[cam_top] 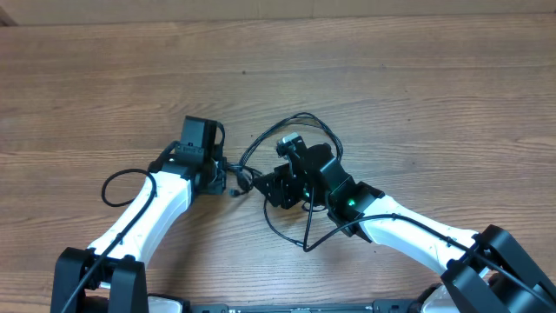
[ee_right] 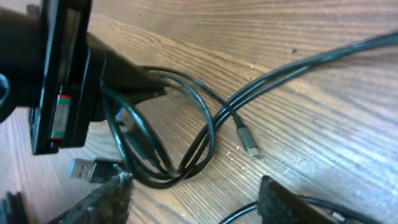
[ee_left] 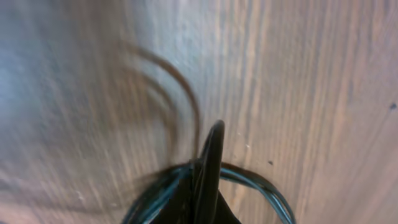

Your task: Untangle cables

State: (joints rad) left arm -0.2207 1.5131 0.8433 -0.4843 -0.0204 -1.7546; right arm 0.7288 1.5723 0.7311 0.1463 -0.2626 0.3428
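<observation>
Item 1: wooden table (cam_top: 417,96), light brown grain, carries everything listed; its far edge runs along the top of the overhead view. Item 2: left arm (cam_top: 165,200), white with black joints, reaches in from the near left corner toward the middle of the surface. Item 3: right arm (cam_top: 408,233), same build, reaches in from the near right corner. Item 4: right gripper (cam_top: 268,189), jaws spread wide; its 2 fingers (ee_right: 109,199) stand well apart above the wood in its own wrist view, with nothing clamped between them. Item 5: left gripper (cam_top: 233,184), jaws closed to 1 narrow point and pinching the cables, with strands coming out on both sides of the tip in the left wrist view. Item 6: cables (cam_top: 259,139), thin black cords about the middle of the surface, between and around the 2 grippers. 1 loop arcs toward the far edge, another trails toward the near edge, and the strands cross over one another just beside the left tip. Item 7: flat silver plug (ee_right: 84,168), lying on the wood beneath the left gripper. Item 8: small silver-tipped plug (ee_right: 249,146), lying free on the wood, just beside the crossed strands.
</observation>
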